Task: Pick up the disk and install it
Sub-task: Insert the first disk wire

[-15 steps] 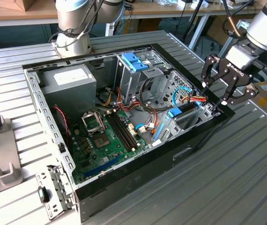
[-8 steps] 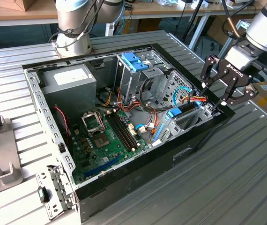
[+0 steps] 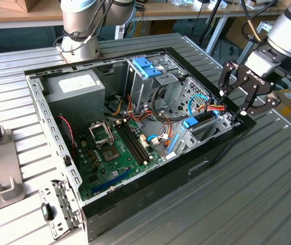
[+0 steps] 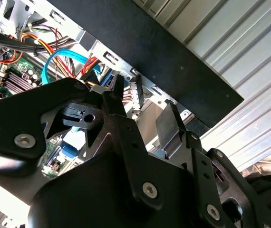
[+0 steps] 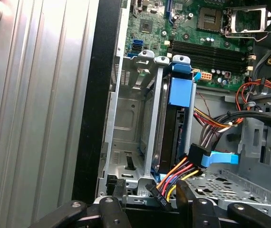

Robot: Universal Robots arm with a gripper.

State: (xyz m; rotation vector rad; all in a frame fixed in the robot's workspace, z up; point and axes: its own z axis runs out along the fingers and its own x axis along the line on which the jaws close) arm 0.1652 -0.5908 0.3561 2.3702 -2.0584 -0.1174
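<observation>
The disk [image 5: 175,137] stands on edge in the metal drive cage [image 5: 126,118] at the corner of the open computer case [image 3: 207,163]. Its light-blue carrier frame [image 5: 180,88] runs along its upper edge. In the exterior view the disk [image 3: 204,118] sits at the case's end on the exterior view's right. My gripper [image 3: 233,105] hovers just above that corner, open, with the black plug of the power cables between its fingers. In both wrist views the black fingertips [image 4: 119,92] [image 5: 114,199] stand apart over the cage edge, close to the orange and yellow power cables [image 5: 173,173].
A grey power-supply box [image 3: 76,87] fills the case's far corner, with the green motherboard [image 3: 115,148] in the middle. A blue ribbed latch [image 3: 146,66] tops another cage. The arm's base [image 3: 79,35] stands behind the case. Grey fixtures [image 3: 2,163] lie on the ribbed table.
</observation>
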